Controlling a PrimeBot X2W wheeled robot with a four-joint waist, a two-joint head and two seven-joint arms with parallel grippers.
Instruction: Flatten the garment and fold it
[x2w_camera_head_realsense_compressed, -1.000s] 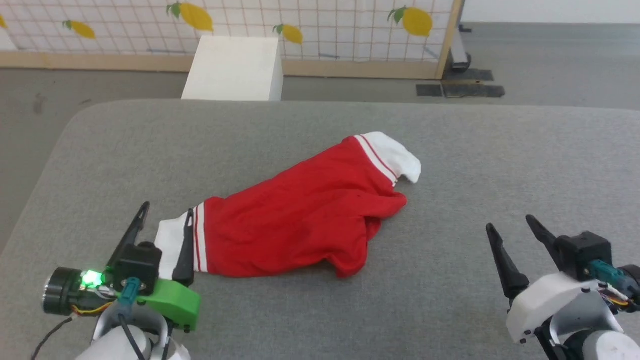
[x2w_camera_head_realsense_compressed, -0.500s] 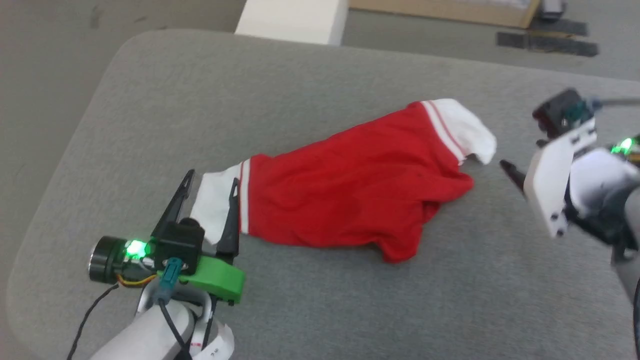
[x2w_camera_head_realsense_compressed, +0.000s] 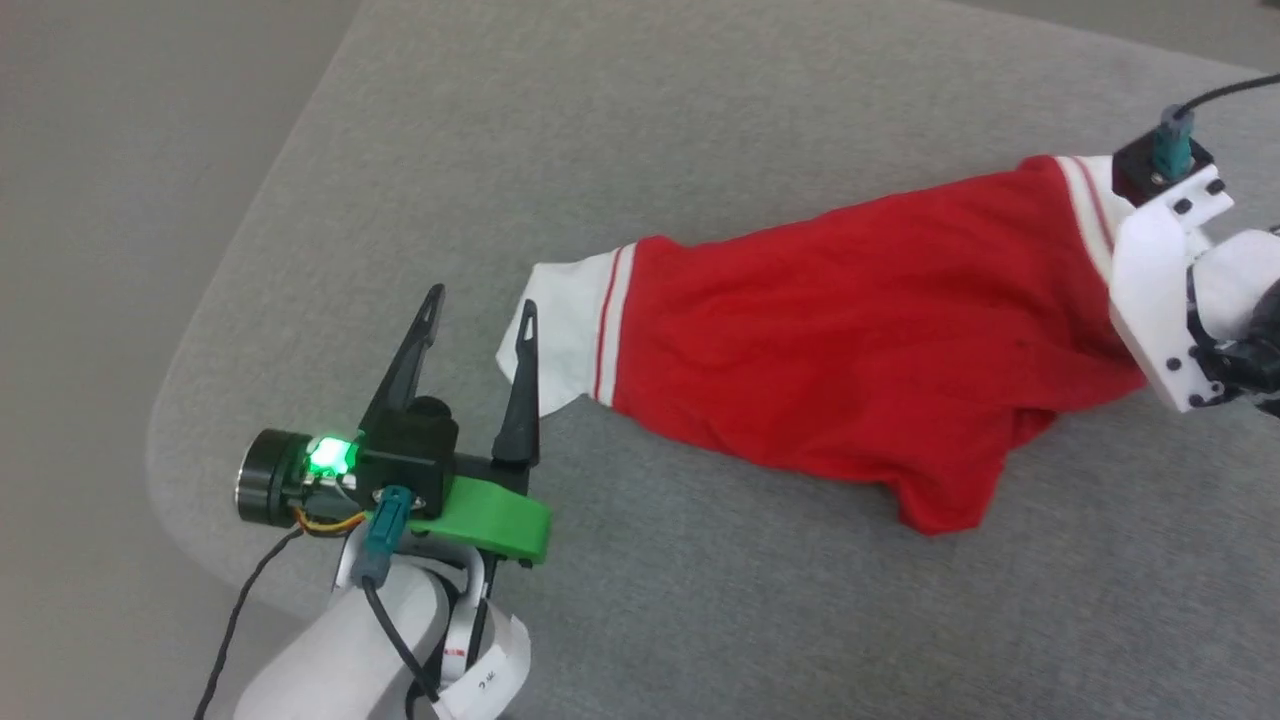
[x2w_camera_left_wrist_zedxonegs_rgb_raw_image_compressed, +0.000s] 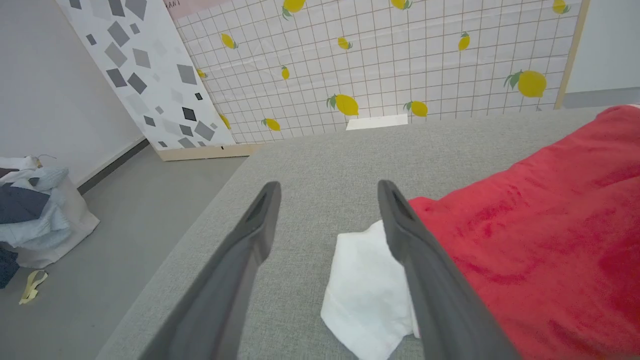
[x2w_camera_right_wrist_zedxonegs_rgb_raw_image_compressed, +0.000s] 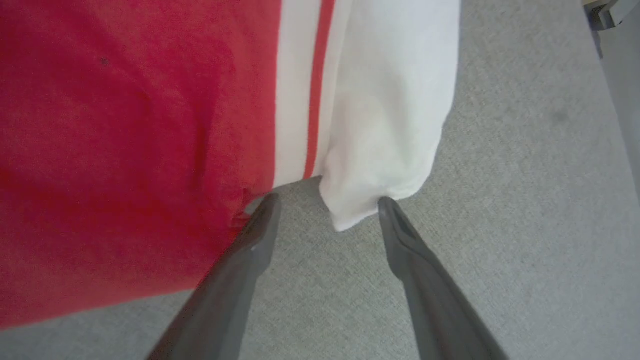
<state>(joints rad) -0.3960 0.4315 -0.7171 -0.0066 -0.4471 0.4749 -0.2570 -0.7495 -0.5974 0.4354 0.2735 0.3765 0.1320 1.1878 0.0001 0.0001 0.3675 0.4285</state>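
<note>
The left end effector (x2w_camera_head_realsense_compressed: 481, 298) is seen spread beside the near sleeve (x2w_camera_head_realsense_compressed: 565, 320) of the shirt (x2w_camera_head_realsense_compressed: 850, 320), which is bunched lengthwise on the grey worktop (x2w_camera_head_realsense_compressed: 700, 120). The right end effector (x2w_camera_right_wrist_zedxonegs_rgb_raw_image_compressed: 327, 199) is likewise spread at the far sleeve (x2w_camera_right_wrist_zedxonegs_rgb_raw_image_compressed: 390, 125). The cloth is judged soft and light (nothing stiff), best pinched at both sleeve hems.
</note>
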